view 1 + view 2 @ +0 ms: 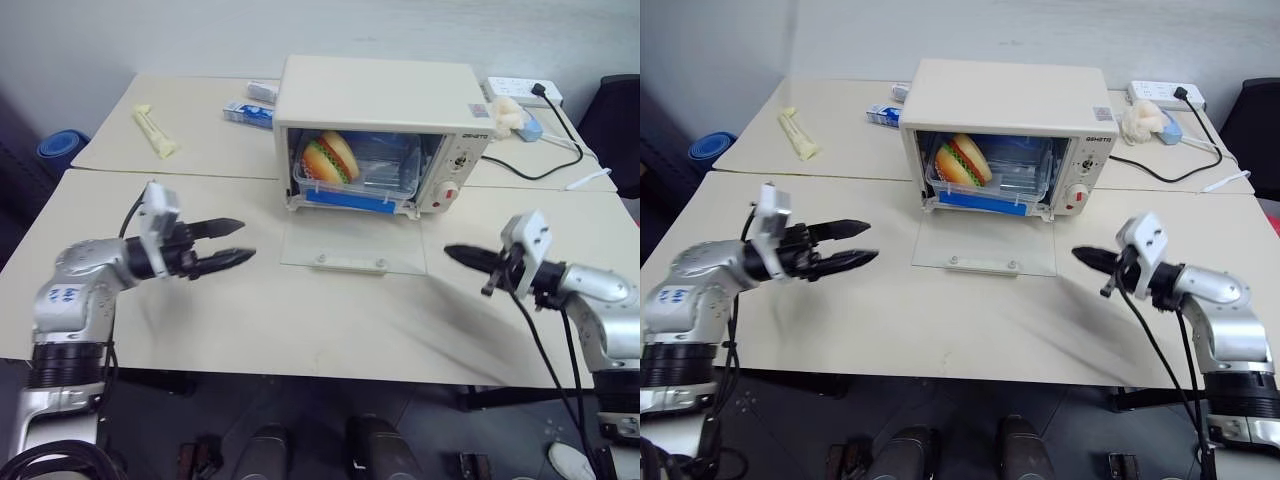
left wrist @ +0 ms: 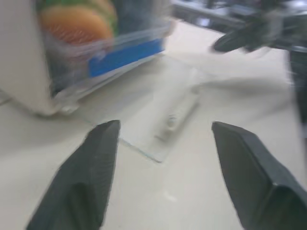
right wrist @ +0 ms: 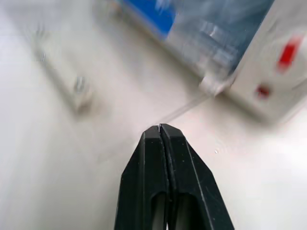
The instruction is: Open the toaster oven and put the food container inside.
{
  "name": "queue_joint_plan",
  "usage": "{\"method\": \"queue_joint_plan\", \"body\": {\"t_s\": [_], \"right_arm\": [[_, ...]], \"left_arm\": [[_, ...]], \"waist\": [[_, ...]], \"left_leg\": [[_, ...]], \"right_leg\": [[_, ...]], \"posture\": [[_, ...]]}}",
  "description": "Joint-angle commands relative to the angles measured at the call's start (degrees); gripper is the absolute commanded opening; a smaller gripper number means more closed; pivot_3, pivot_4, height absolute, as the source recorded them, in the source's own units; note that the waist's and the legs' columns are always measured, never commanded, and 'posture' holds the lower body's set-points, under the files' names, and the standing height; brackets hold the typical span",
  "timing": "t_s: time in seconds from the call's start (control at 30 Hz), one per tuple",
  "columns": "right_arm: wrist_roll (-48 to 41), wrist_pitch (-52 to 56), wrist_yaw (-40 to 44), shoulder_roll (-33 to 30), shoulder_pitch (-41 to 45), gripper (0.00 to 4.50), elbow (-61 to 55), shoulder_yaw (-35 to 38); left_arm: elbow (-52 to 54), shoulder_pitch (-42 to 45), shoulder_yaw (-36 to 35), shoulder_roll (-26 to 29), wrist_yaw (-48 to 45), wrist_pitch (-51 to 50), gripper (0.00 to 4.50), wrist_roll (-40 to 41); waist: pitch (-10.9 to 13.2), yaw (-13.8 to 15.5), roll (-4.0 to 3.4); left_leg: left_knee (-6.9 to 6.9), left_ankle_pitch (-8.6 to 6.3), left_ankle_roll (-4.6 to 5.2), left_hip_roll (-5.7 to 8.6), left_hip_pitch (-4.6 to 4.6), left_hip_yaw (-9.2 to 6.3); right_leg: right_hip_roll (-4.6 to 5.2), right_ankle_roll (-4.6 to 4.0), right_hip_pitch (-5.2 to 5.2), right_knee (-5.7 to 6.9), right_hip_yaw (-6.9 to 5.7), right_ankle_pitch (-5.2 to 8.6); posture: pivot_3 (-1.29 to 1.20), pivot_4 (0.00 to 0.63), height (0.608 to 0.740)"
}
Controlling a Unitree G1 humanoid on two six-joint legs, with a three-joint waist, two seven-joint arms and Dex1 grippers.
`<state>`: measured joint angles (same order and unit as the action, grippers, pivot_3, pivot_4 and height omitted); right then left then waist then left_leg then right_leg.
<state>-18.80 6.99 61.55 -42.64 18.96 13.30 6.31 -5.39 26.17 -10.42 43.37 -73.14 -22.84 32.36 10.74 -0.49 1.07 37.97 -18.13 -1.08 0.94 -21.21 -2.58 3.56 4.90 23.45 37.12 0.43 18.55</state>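
Note:
The cream toaster oven (image 1: pixel 380 95) stands at the table's middle back, its glass door (image 1: pixel 350 245) folded down flat onto the table. Inside sits the clear food container (image 1: pixel 355 170) with a blue clip at its front and a toy hamburger (image 1: pixel 330 157) in it. My left gripper (image 1: pixel 238 243) hovers left of the door, open and empty, pointing towards it. In the left wrist view its fingertips (image 2: pixel 103 139) stand wide apart before the door's handle. My right gripper (image 1: pixel 450 252) hangs right of the door, shut on nothing, its fingers (image 3: pixel 163 139) pressed together.
A yellow wrapped bar (image 1: pixel 155 131) lies at the back left. A small blue-white carton (image 1: pixel 247 113) lies beside the oven's left side. A white power strip (image 1: pixel 522 90) with a black cable and a crumpled cloth (image 1: pixel 507 117) are at the back right.

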Motion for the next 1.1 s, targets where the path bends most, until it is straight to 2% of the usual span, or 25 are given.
{"method": "queue_joint_plan", "body": {"t_s": [0.03,0.17,0.37,0.6,0.77,0.97,1.07,1.1], "right_arm": [[2.26,-8.47,3.80,0.68,1.63,0.00,6.72,-1.33],[2.22,-16.31,4.37,7.35,5.34,0.00,14.11,-2.13],[-5.16,-15.41,4.56,14.69,5.60,0.00,9.71,1.55],[-13.38,-7.28,-0.66,16.71,6.74,0.00,1.62,6.11],[-15.89,-3.89,-4.26,18.51,13.15,0.00,2.62,7.39],[-15.14,-4.30,-5.05,20.29,20.91,0.00,8.76,7.33],[-16.91,-2.62,-3.14,19.08,19.75,0.00,6.83,8.32],[-17.05,-0.08,-1.05,16.99,17.28,0.18,3.42,7.13]], "left_arm": [[1.50,-0.49,-0.91,2.48,-6.88,1.51,4.48,2.40],[2.09,0.51,-1.15,1.34,-5.93,1.84,4.48,2.92],[3.52,-0.44,-3.68,-2.85,2.17,0.41,4.48,4.20],[4.82,-1.42,-7.07,-5.25,8.82,-4.04,4.48,8.11],[5.37,-1.73,-7.56,-5.78,10.35,-5.10,4.48,9.41],[4.30,-2.81,-7.33,-5.19,9.30,-4.89,4.48,8.93],[2.88,-4.02,-7.85,-4.86,9.41,-1.25,4.48,6.29],[2.72,-4.83,-7.80,-4.62,9.26,0.84,4.49,4.86]], "waist": [[0.03,0.01,-0.05],[0.03,-0.57,-0.05],[0.03,-1.08,-0.05],[0.03,-1.06,-0.05],[0.03,-1.17,-0.06],[0.03,-1.11,-0.06],[0.03,-0.98,-0.06],[0.03,-0.91,-0.06]], "left_leg": [[0.00,0.00,0.00,0.00,-0.04,0.01],[0.04,0.00,0.00,-0.02,-0.03,0.04],[0.01,0.01,-0.03,-0.07,-0.09,-0.01],[0.03,-0.01,-0.03,-0.07,-0.07,-0.04],[0.04,0.00,-0.04,-0.07,-0.06,-0.01],[0.01,0.00,-0.06,-0.06,-0.07,-0.02],[0.00,0.00,-0.05,-0.06,-0.10,-0.04],[0.00,-0.01,-0.04,-0.06,-0.11,-0.04]], "right_leg": [[0.00,0.00,0.04,0.00,0.00,0.00],[-0.02,0.01,0.05,0.06,0.02,-0.01],[-0.04,0.01,0.16,0.41,-0.01,0.00],[-0.03,0.01,0.16,0.30,-0.01,0.00],[-0.03,0.01,0.21,0.30,0.02,0.00],[-0.02,0.00,0.23,0.30,0.01,0.00],[-0.01,0.00,0.23,0.30,-0.01,0.00],[0.00,0.00,0.22,0.30,-0.01,0.00]], "posture": [[0.00,0.150,0.740],[0.00,0.150,0.740],[0.00,0.150,0.740],[0.00,0.150,0.740],[0.00,0.150,0.740],[0.00,0.150,0.740],[0.00,0.150,0.740],[0.00,0.150,0.740]]}}
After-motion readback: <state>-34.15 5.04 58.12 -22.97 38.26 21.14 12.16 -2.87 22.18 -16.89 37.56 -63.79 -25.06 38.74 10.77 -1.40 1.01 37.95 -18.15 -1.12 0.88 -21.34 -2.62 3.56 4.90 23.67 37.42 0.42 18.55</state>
